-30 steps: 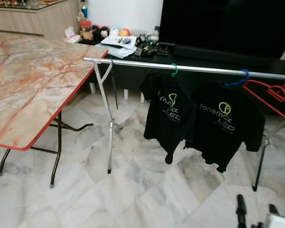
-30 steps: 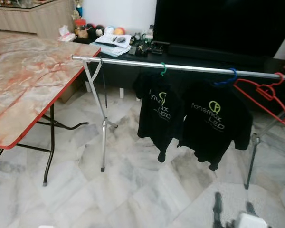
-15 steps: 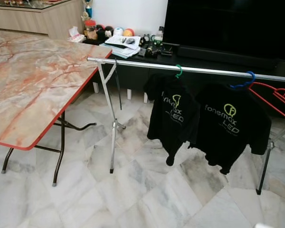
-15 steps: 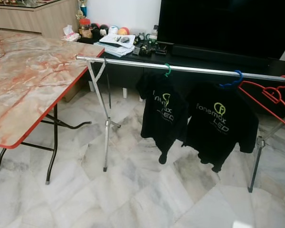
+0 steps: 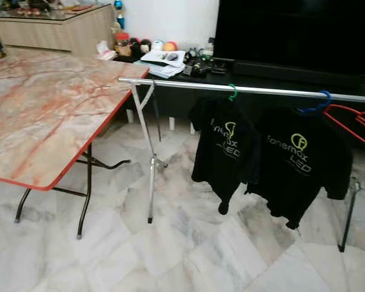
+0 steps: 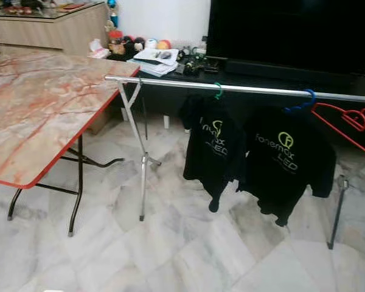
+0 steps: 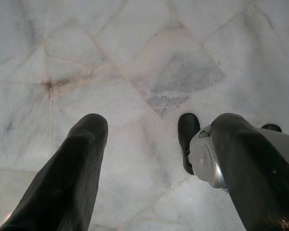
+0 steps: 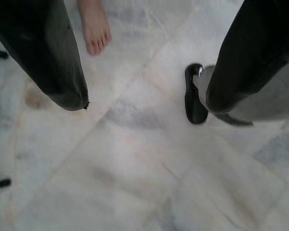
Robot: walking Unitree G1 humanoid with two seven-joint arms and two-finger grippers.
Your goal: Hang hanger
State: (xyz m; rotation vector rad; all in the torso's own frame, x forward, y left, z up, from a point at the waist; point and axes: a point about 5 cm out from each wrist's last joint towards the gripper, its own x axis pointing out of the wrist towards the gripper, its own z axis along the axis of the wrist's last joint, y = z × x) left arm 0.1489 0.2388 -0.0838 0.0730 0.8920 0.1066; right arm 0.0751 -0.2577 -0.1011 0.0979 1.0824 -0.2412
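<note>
- On the silver rail (image 5: 249,90), far right end, the red hanger (image 6: 347,121) hangs beside two black T-shirts (image 6: 255,155); marble counter (image 5: 42,115) stands left.
- Left wrist: left gripper (image 7: 154,163) spread wide, empty, over marble floor (image 7: 135,57).
- Right wrist: right gripper (image 8: 149,82) agape, holding nothing; a person's bare foot (image 8: 94,26) beyond.

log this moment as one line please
left gripper open, idle | right gripper open, moving | red hanger on rail | two black shirts hung
</note>
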